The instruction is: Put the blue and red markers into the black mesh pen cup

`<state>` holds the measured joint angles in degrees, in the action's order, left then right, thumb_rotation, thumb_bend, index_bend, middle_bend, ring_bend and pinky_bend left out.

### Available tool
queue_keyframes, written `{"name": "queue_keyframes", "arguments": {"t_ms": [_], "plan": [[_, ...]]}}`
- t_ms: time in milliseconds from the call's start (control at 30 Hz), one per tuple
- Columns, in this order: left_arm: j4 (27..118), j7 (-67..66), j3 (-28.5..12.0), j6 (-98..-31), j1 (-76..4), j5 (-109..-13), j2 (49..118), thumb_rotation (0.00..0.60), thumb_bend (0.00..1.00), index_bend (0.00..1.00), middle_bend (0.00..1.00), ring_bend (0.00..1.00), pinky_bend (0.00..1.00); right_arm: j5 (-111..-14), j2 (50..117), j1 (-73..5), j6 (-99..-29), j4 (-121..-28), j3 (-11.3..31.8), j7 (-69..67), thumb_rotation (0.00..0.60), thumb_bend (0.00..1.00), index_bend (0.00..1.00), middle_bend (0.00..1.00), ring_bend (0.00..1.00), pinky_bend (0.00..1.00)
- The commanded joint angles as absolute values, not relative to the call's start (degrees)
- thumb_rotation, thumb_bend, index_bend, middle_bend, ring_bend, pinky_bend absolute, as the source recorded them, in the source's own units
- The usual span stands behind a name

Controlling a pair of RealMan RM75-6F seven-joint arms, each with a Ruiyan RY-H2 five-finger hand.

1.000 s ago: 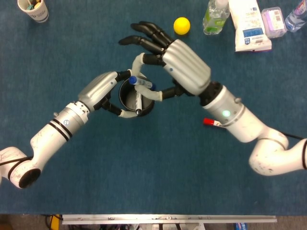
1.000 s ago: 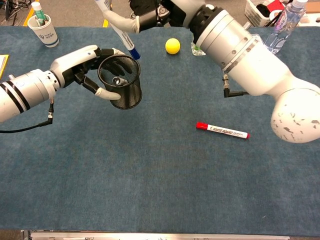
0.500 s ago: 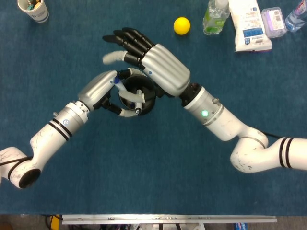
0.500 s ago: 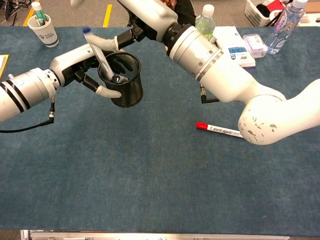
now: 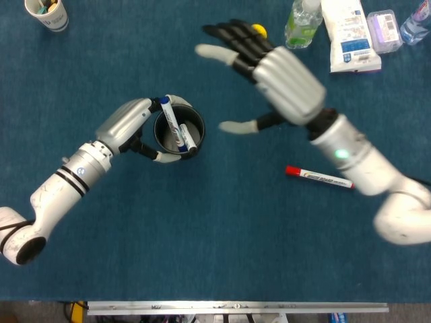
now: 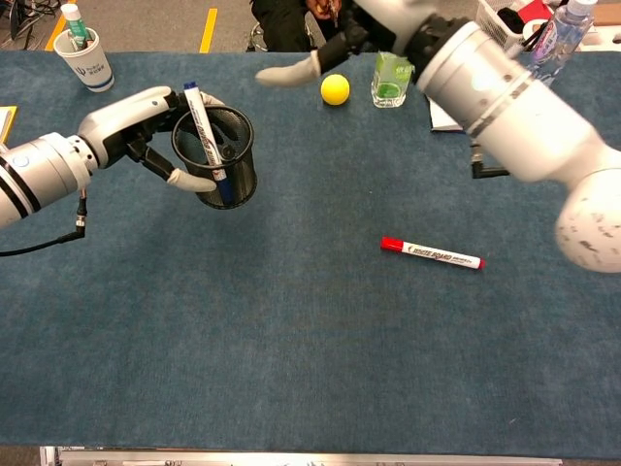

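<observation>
Right hand [image 5: 286, 81] withdrawn, spread | blue marker [image 6: 206, 141] dropped in mesh cup [image 6: 231, 180] | left hand [image 6: 146, 126] grips cup

Blue tabletop [image 5: 215, 256]. Far left corner: white paper cup [image 5: 47, 13] holding a few pens. Far edge, centre: yellow ball [image 6: 335, 89], with a clear green-tinted bottle [image 5: 302, 25] just beside it to the right. Further right: white printed packet [image 5: 349, 35], small clear box with purple contents [image 5: 384, 30], and a clear plastic bottle [image 5: 416, 23] at the far right corner.
</observation>
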<state>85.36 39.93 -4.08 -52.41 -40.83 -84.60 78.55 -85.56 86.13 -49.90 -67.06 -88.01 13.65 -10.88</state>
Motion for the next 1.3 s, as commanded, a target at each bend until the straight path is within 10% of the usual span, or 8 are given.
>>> {"name": "queue_keyframes", "arguments": {"t_ms": [33,433,1300], "plan": [[85.2,40.09,-3.9,-52.51,-40.68,-84.77,78.33,0.6,0.15,0.32,0.34,0.29,0.25,-86.8,78.42,-45.08,-67.43,-92.34,8.92,-9.66,0.6,0.15,0.36,0.15,0.0,0.0],[85.22,40.22,-3.45,-52.87,-40.6,-85.69,77.62,0.6,0.15,0.32,0.34,0.29,0.25,-87.86,73.65,-38.71,-64.03,-90.94,0.12,-3.29,0.6,0.12,0.55,0.22,0.02,0.01],[84.1,42.21,-2.34,-53.84,-39.97,-86.73,78.25,0.6,0.15,0.32,0.33,0.29,0.25,-81.28,86.23,-37.61,-53.67,-82.55,-1.55,18.71,0.6,0.12,0.61,0.24,0.02,0.01]]}}
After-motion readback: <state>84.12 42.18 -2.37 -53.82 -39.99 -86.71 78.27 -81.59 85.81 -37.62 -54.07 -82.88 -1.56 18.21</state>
